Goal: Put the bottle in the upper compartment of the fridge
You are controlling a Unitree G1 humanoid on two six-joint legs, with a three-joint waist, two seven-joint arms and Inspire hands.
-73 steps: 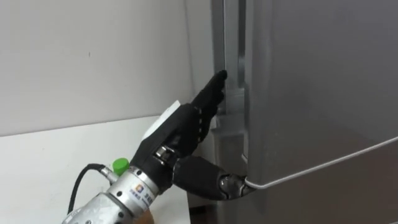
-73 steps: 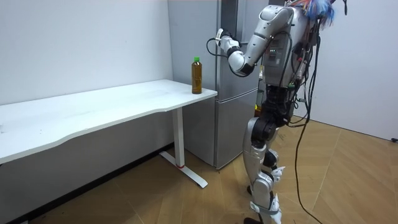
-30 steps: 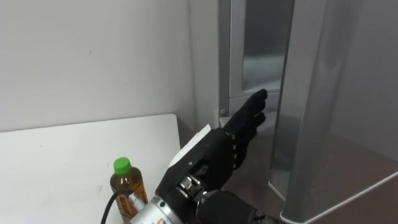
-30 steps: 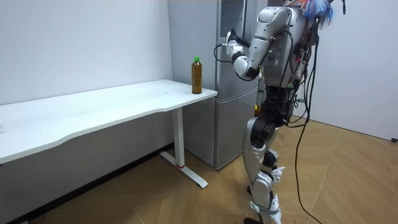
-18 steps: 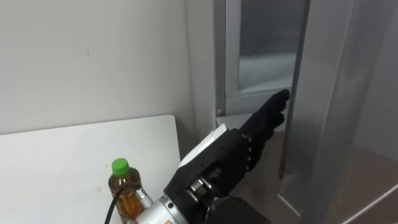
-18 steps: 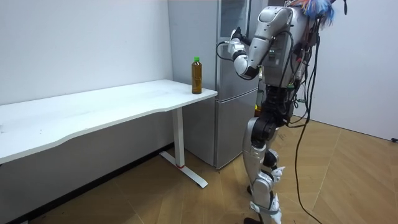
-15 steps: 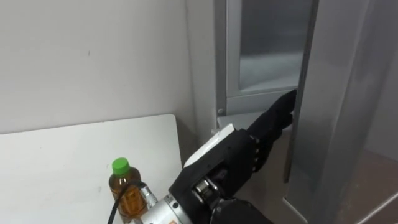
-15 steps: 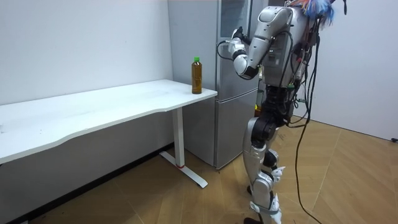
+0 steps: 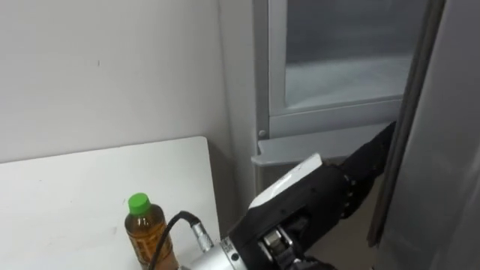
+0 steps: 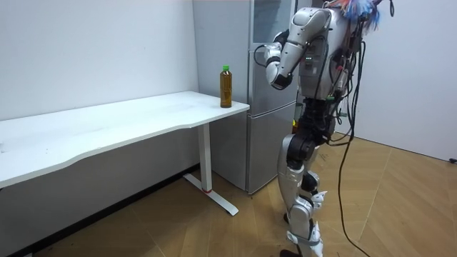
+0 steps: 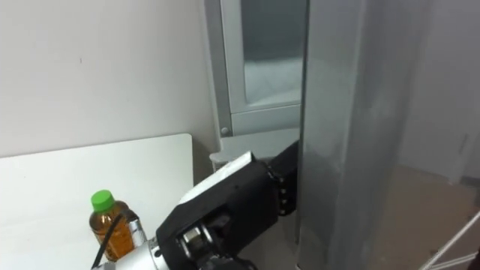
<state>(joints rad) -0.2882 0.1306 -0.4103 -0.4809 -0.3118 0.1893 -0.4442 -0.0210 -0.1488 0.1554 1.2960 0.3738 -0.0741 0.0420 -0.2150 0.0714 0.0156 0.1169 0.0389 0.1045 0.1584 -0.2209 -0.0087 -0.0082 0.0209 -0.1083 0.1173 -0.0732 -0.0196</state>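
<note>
Fridge stands just beside the white table, upper door ajar. The left robot hand, fingers straight, reaches to the door's edge. On the table's corner, the bottle stands upright.

- The left hand reaches to the open fridge door; its front part is hidden behind the door's edge.
- The bottle, with a green cap, stands upright on the white tabletop, left of the hand.
</note>
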